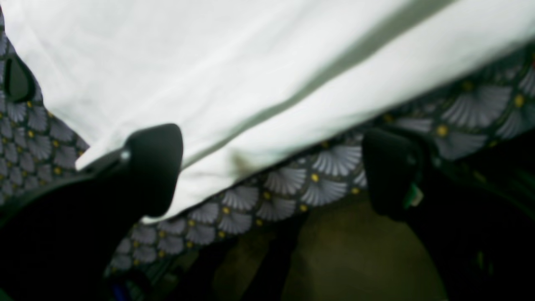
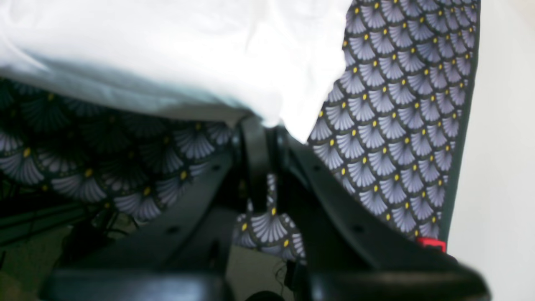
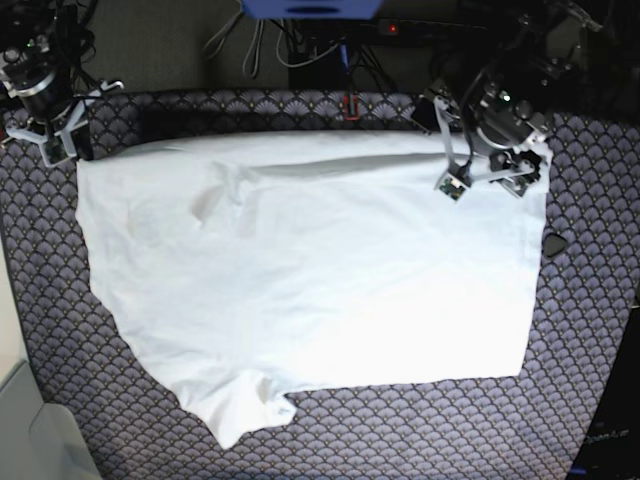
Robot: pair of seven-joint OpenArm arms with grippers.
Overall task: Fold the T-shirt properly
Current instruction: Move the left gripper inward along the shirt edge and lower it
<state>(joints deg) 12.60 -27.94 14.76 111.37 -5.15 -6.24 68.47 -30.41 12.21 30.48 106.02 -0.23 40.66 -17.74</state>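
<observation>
The white T-shirt [image 3: 320,270] lies spread flat on the purple-grey scallop-patterned cloth [image 3: 420,430]. My left gripper [image 3: 485,188] hovers open over the shirt's far right corner. In the left wrist view its fingers [image 1: 154,167] straddle the T-shirt [image 1: 209,75] at its edge, with the left gripper [image 1: 271,171] wide apart. My right gripper [image 3: 60,140] sits at the shirt's far left corner. In the right wrist view the right gripper [image 2: 263,125] is shut, with the corner of the T-shirt [image 2: 188,50] pinched at its tips and raised slightly off the cloth.
A small black object [image 3: 553,245] lies on the patterned cloth just right of the shirt. Cables and a blue unit [image 3: 310,8] sit behind the table's far edge. A white box [image 3: 30,430] stands at the near left corner.
</observation>
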